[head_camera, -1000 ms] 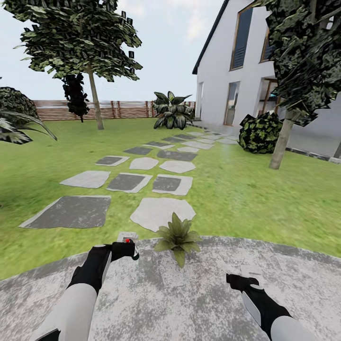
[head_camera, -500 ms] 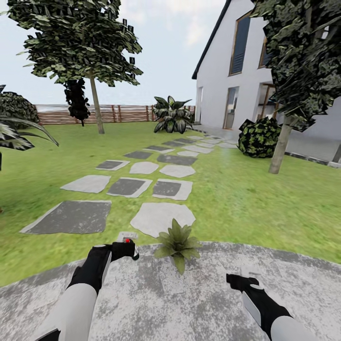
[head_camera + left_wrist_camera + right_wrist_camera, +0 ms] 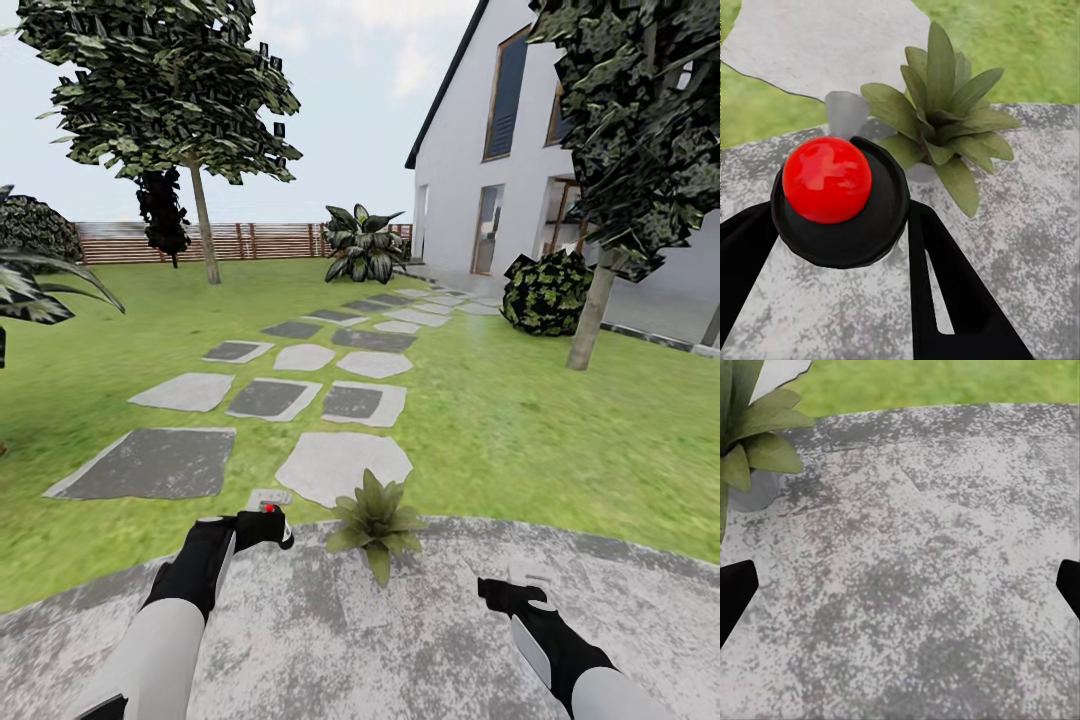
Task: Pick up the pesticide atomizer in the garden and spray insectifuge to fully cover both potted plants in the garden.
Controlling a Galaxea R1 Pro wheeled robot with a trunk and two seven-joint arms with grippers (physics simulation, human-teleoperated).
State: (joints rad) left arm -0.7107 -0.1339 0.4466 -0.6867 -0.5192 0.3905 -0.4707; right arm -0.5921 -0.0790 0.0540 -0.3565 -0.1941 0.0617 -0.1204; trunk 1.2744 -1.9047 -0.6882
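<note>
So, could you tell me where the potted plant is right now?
In the head view the potted plant sits at the far edge of the round patio, just ahead and right of the left gripper holding the atomizer.

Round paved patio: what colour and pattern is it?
Mottled grey and white, clearest in the right wrist view.

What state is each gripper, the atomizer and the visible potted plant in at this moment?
left gripper: shut on the pesticide atomizer.
pesticide atomizer: held, red spot facing the left wrist camera.
right gripper: open, empty, over the patio.
potted plant: upright at the patio edge, untouched.
</note>
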